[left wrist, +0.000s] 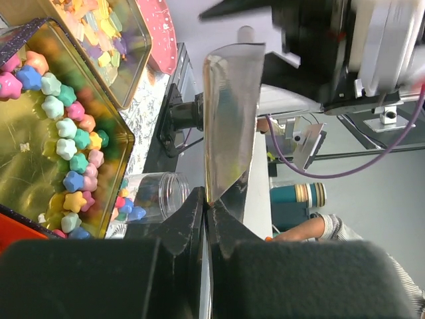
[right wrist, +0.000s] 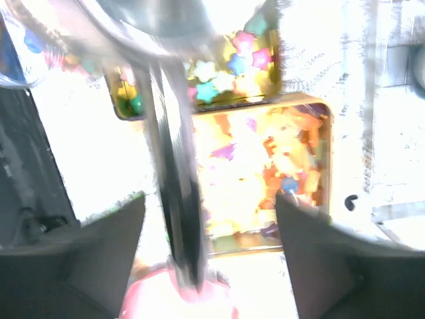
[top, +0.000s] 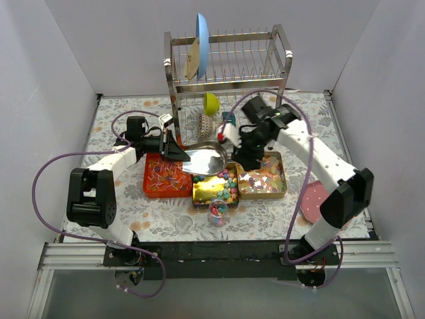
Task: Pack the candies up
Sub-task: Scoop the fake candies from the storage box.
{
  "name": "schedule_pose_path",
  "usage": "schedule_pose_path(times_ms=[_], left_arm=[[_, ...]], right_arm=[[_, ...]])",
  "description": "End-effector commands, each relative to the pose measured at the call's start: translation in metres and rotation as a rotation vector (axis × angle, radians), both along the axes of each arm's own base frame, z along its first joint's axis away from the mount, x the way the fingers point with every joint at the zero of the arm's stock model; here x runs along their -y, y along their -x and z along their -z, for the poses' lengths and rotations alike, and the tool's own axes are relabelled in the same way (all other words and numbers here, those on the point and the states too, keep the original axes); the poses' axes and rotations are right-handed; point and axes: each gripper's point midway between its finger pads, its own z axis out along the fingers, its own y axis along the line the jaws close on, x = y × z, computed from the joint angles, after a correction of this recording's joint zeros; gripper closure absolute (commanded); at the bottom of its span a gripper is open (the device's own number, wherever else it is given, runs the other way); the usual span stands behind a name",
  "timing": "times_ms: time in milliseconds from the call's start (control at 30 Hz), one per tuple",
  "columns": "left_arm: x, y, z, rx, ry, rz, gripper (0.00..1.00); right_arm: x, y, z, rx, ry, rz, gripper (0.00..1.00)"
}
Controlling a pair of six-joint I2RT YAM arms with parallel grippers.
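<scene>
Gently, with your left end effector pinching the scoop, grasp its handle with your right, dip its bowl into the candies, then tip it over the jar.

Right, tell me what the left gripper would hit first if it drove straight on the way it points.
The left gripper points rightward, shut on the metal scoop; straight on, the scoop's tip would likely meet the right gripper first, though depth is unclear.

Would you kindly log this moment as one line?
left gripper shut on scoop | right gripper open | candies in gold tin
</scene>
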Motion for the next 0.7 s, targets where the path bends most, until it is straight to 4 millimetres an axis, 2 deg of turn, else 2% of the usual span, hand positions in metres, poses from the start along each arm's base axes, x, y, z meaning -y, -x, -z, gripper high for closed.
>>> schedule_pose_path(times_ms=[0,67,100,200,233,333,533,667], left_arm=[[-0.001,0.007,-0.014,0.037,0.056,0.069,1.00],[-0.001,0.008,-0.014,0.031,0.058,0.071,1.00],[-0.001,0.008,-0.014,0.029,0.059,0.072,1.00],[-0.002,0.011,-0.014,0.015,0.065,0.078,1.00],[-0.002,0.012,-0.013,0.006,0.064,0.078,1.00],[-0.002,0.015,-0.013,-0.010,0.066,0.081,1.00],[-0.003,0.016,-0.009,-0.028,0.065,0.080,1.00],[-0.002,0.013,-0.009,-0.025,0.063,0.078,1.00]], right_arm=[[0.003,0.005,-0.043,-0.045,-0.402,0.022,0.08],[0.004,0.007,-0.048,-0.060,-0.470,0.035,0.08],[0.005,0.003,-0.050,-0.051,-0.494,0.039,0.04],[0.000,0.014,-0.057,-0.050,-0.585,-0.006,0.03],[-0.005,0.006,-0.057,-0.004,-0.620,-0.005,0.03],[-0.008,0.000,-0.067,0.075,-0.670,-0.005,0.03],[-0.012,-0.002,-0.048,0.041,-0.664,0.016,0.07],[-0.022,-0.001,-0.040,0.064,-0.647,-0.013,0.13]])
